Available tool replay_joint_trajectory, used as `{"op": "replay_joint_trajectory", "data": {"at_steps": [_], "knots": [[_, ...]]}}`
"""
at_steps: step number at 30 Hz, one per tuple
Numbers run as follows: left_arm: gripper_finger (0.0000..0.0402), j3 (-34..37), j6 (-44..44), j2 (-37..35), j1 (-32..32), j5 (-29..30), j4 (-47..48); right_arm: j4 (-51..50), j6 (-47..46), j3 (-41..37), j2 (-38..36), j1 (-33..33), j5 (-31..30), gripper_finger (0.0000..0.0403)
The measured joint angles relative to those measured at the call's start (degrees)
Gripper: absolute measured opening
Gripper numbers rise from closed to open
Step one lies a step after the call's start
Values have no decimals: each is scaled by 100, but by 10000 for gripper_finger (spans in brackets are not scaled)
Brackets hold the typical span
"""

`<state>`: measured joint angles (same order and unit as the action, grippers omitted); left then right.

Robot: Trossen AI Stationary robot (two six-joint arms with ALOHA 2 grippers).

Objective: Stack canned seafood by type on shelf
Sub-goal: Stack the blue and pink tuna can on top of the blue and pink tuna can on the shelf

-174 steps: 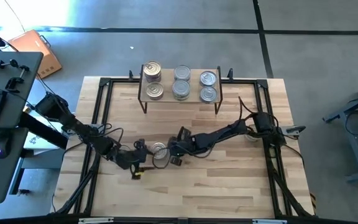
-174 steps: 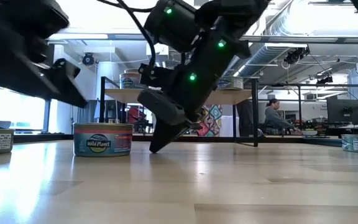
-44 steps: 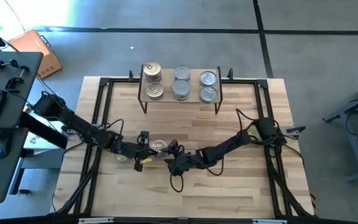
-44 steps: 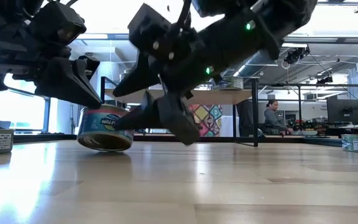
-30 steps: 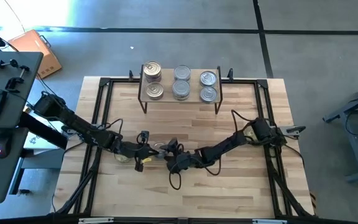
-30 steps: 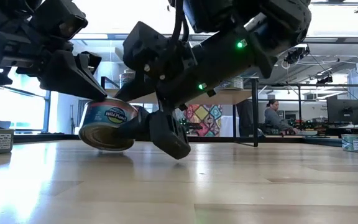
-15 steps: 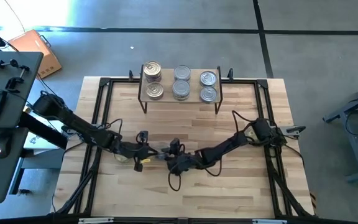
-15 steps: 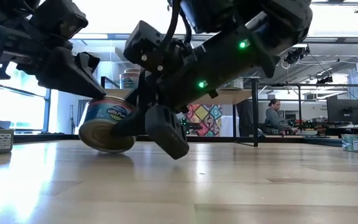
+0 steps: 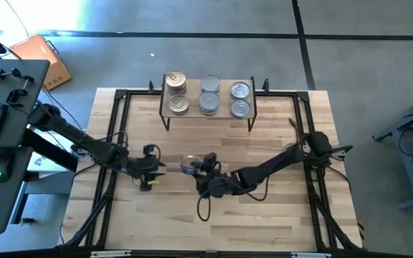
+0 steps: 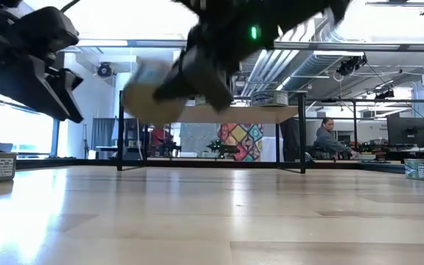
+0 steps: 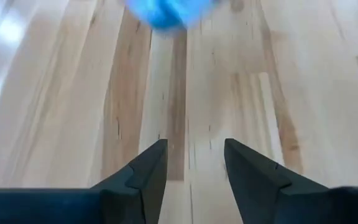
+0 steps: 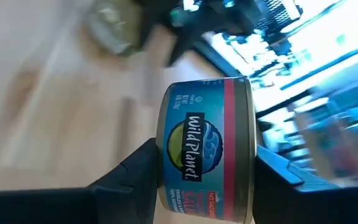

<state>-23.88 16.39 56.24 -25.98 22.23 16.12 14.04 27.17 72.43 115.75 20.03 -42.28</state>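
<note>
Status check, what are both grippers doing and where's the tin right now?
Right gripper shut on Wild Planet tin, lifted off table. Left gripper open, empty, beside it. Shelf holds six tins. Nothing in the way.

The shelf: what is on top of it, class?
Six tins show on the shelf in three columns from above. Any tins stacked beneath those lids are covered.

Surface (image 9: 264, 215): butcher-block wood, pale strips with darker streaks, satin sheen; it reflects window light in the low view.
Shelf (image 9: 222, 97): light wood top, thin black metal legs.
Tins on the shelf (image 9: 209, 84): bare metal lids, silvery to gold-toned, bright.
Held can (image 12: 207, 149): glossy printed label, blue with a red band, metal rim at one end.
Right gripper (image 12: 204, 171): fingers (image 12: 132, 171) dark, matt, plastic-looking.
Left gripper (image 11: 194, 163): same matt dark finish.
Floor (image 9: 192, 57): grey, smooth, dull.
</note>
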Motion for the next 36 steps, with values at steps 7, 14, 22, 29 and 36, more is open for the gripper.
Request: {"op": "replay_joint_trajectory", "data": {"at_steps": [7,14,22,29,36], "knots": [[142,7,485,-252,-572,454,18,-1148,1218,1267,-263,-392,-499,169],[134,9,898,-215,-1160,1537,19,-2321,1726,2760,-178,-1444,-26,169],[133,9,845,-216,-1361,2187,102,-2790,2013,3460,285,-2363,835,169],[133,9,848,-215,-1359,2187,76,-2908,2272,3551,533,-2518,824,169],[133,9,851,-215,-1358,2187,60,-2924,2075,3551,548,-2559,802,216]]}}
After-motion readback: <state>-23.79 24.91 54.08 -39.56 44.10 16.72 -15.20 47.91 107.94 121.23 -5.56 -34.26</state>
